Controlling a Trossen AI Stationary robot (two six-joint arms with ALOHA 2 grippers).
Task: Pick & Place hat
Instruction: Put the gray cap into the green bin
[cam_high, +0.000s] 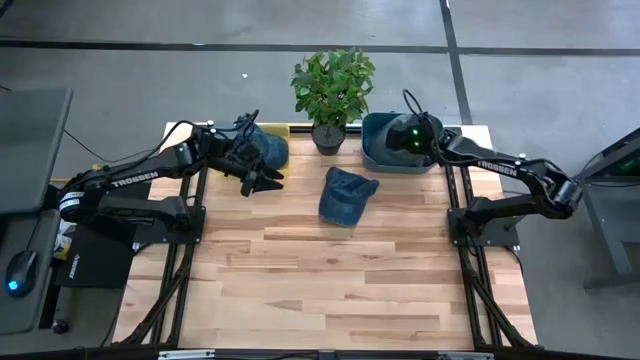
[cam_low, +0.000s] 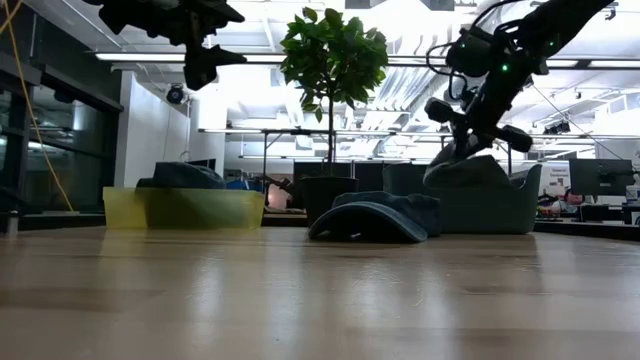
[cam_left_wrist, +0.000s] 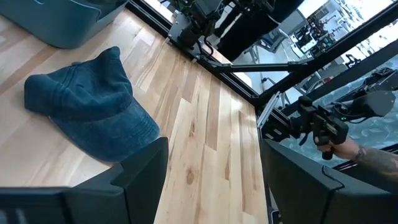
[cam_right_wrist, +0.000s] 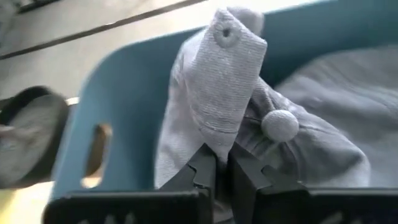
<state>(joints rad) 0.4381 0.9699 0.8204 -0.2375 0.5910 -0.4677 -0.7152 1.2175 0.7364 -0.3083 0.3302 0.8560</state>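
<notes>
Two tools: right tool (cam_right_wrist: 222, 177) pinching soft grey hat (cam_right_wrist: 230, 93), left tool (cam_left_wrist: 211, 180) spread, empty.

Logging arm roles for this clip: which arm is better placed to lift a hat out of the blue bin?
Right. The right gripper is shut on a grey fabric hat inside the blue plastic bin; the left gripper hangs open, holding nothing.

Blue denim cap (cam_high: 345, 196) flat mid-table, grey hat (cam_right_wrist: 230, 106) pinched over blue bin (cam_high: 385, 150)
</notes>
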